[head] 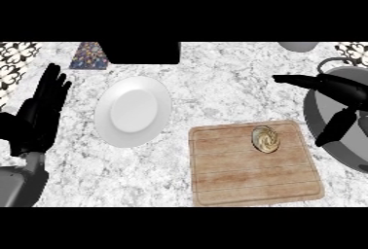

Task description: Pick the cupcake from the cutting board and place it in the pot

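The cupcake (265,138), pale with swirled frosting, sits near the far right corner of the wooden cutting board (251,177). Just right of the board stands the dark grey pot (343,153), cut off by the view's right edge. My right hand (336,87) hovers over the pot's left side, open, with its fingers stretched to the left and its thumb (336,127) pointing down towards the board. It holds nothing and is up and to the right of the cupcake, apart from it. At the left edge my left hand (39,114) rests open, fingers up.
A white plate (133,111) lies left of the board. At the counter's back are a black block (140,52), a patterned cloth (90,55) and a grey rounded object (298,46). Bare marble counter lies between plate and board.
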Tool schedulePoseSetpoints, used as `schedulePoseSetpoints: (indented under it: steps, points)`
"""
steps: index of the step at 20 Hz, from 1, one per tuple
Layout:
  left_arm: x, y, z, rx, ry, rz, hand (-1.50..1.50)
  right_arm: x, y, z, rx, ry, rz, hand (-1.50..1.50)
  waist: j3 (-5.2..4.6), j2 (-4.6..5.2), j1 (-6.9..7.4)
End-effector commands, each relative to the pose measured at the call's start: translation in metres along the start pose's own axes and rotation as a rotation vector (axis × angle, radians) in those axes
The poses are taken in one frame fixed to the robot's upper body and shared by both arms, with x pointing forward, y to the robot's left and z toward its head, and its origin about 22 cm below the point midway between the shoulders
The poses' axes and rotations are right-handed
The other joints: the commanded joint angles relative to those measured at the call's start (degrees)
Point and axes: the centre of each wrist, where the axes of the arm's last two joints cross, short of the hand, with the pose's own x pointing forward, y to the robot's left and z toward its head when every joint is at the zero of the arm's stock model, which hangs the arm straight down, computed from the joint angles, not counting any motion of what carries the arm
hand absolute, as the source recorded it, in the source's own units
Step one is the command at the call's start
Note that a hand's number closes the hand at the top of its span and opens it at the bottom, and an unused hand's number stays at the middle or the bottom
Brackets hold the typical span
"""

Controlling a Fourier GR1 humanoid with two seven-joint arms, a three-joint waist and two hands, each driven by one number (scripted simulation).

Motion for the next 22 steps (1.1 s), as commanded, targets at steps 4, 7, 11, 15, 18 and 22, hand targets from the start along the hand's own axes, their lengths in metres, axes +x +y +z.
schedulePoseSetpoints:
  steps: [4, 7, 11, 15, 18, 22]
  points:
    - [-0.009, 0.007, 0.003, 0.002, 0.011, -0.01, 0.0, 0.042, 0.017, -0.045, 0.178, 0.076, 0.07, -1.5, 0.02, -0.03, -0.52]
    - [-0.015, 0.002, 0.012, 0.024, -0.012, -0.004, 0.0, 0.027, 0.046, -0.024, 0.184, 0.08, 0.047, -1.5, 0.07, 0.04, -0.57]
    - [-0.004, 0.01, 0.001, 0.023, -0.009, -0.002, 0.0, 0.029, 0.037, -0.025, 0.178, 0.109, 0.041, -1.5, 0.07, 0.12, -0.46]
    - [-0.007, -0.011, 0.018, 0.022, -0.005, -0.001, 0.0, 0.028, 0.069, -0.034, 0.222, 0.149, 0.089, -1.5, 0.09, 0.12, -0.25]
    - [0.002, 0.004, 0.011, 0.018, -0.001, 0.0, 0.0, 0.029, 0.066, -0.025, 0.182, 0.198, 0.116, -1.5, 0.08, 0.1, -0.38]
    - [-0.021, -0.015, 0.008, 0.005, -0.001, 0.014, 0.0, 0.014, 0.07, -0.04, 0.2, 0.219, 0.126, -1.5, 0.09, 0.23, -0.13]
